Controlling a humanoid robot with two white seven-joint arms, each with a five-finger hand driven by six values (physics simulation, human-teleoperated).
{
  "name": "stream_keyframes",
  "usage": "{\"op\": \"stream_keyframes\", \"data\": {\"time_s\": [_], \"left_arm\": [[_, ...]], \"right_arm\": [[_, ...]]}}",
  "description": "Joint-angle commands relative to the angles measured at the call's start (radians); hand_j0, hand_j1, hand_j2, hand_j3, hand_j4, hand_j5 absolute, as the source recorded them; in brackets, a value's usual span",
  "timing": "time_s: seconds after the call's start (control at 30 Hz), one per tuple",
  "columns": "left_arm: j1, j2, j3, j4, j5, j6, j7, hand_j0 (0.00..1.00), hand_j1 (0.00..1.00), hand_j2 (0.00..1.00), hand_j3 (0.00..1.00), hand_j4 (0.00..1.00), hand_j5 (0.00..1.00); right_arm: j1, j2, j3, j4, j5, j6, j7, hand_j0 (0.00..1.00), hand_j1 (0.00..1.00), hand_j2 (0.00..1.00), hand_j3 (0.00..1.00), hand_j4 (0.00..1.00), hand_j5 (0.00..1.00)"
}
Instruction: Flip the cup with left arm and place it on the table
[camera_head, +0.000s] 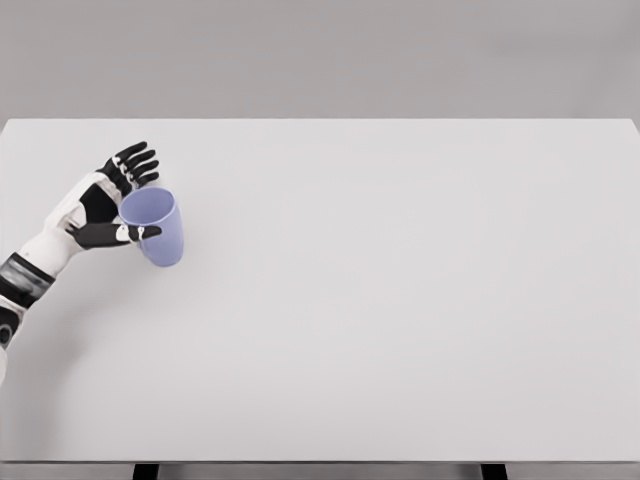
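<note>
Starting left of the cup, your left hand (112, 200) reaches in from the lower left corner, fingers fanned above the cup's rim and thumb lying across its near side. The grip looks loose, more cradling than clamping, and you cannot tell for sure whether it bears the load. The cup (155, 226) itself, lavender blue, sits tilted at the table's (400, 300) left end, its open mouth toward the palm, base pointing down and right. That lean suggests it is mid-turn, not yet set upright. No label or writing shows on the cup. Right of the cup, nothing else appears.
</note>
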Motion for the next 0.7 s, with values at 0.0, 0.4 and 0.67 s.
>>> {"op": "stream_keyframes", "data": {"time_s": [0.0, 0.4, 0.67], "left_arm": [[0.000, 0.002, 0.005, -0.015, 0.005, 0.000, 0.000, 1.00, 1.00, 1.00, 1.00, 1.00, 1.00], [0.041, 0.039, 0.056, -0.104, 0.005, 0.001, 0.000, 1.00, 1.00, 1.00, 1.00, 1.00, 1.00], [0.040, 0.139, 0.068, -0.207, 0.004, 0.009, 0.000, 1.00, 1.00, 1.00, 1.00, 1.00, 1.00]], "right_arm": [[0.000, 0.000, 0.000, 0.000, 0.000, 0.000, 0.000, 1.00, 1.00, 1.00, 1.00, 1.00, 1.00], [0.000, 0.000, 0.000, 0.000, 0.000, -0.001, 0.000, 1.00, 1.00, 1.00, 1.00, 1.00, 1.00], [0.000, 0.000, 0.000, 0.000, 0.000, -0.001, 0.000, 1.00, 1.00, 1.00, 1.00, 1.00, 1.00]]}}
